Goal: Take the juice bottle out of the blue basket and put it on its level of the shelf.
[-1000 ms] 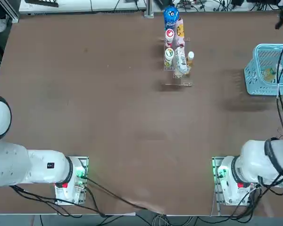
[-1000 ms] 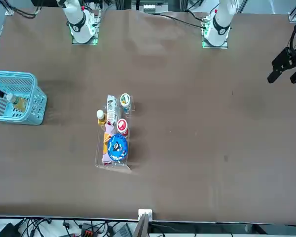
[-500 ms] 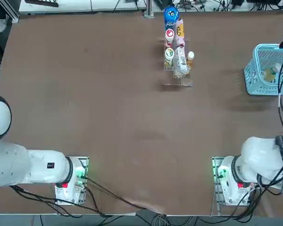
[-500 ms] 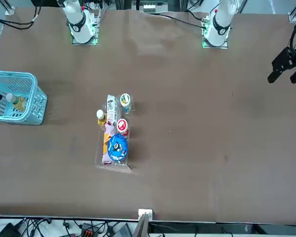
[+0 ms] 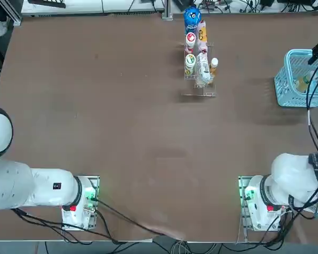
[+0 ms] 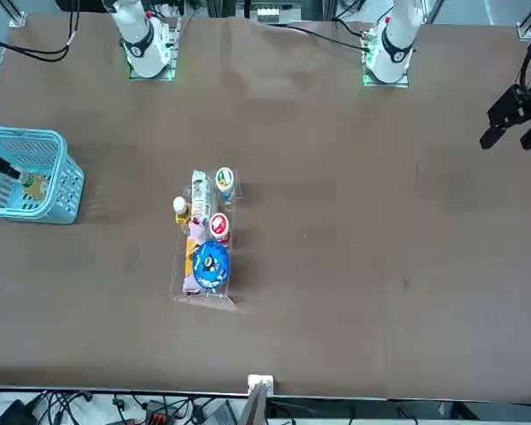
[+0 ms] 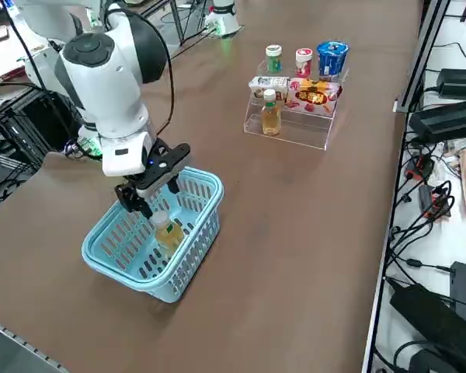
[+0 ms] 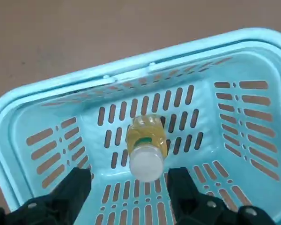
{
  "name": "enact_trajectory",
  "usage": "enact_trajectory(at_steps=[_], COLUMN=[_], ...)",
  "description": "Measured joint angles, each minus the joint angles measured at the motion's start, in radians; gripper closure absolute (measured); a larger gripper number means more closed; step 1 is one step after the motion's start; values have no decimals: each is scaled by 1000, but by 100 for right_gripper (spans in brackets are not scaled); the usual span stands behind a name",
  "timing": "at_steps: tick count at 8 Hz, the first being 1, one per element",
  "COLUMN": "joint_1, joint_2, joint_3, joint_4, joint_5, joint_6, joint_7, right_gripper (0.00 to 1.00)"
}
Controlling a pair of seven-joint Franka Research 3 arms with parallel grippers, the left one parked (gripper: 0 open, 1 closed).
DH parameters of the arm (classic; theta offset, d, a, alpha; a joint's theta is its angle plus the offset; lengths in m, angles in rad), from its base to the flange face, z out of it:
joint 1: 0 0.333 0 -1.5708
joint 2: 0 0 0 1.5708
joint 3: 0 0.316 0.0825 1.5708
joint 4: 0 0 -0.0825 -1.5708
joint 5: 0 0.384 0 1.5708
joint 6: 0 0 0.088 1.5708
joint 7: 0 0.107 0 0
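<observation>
The juice bottle (image 8: 146,140) stands upright with its white cap on inside the blue basket (image 8: 131,70), at the table's right edge in the top view (image 5: 286,87). My right gripper (image 7: 151,194) hangs open just above the basket's open top, directly over the bottle (image 7: 168,231). In the wrist view its two black fingers (image 8: 75,187) flank the cap without touching it. The clear shelf (image 5: 200,90) stands at the far middle of the table, well left of the basket. A near-alike small juice bottle (image 7: 271,113) stands on the shelf's low front level.
The shelf also holds a big blue-topped bottle (image 5: 191,16), a red-and-white-lidded bottle (image 5: 190,38), a green-lidded bottle (image 5: 190,61) and flat snack packs. The basket sits close to the table's right edge. Cables hang over the table and basket.
My right gripper has shifted a little over the basket toward the bottle, staying open. The bottle and basket have not moved.
</observation>
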Motion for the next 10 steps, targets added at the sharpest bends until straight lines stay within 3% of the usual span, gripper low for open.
enact_trajectory(at_steps=[10], joint_1=[-29], joint_2=[117], joint_3=[1], joint_4=[-3], joint_5=[0], joint_6=[64], joint_7=[-22], right_gripper=[0])
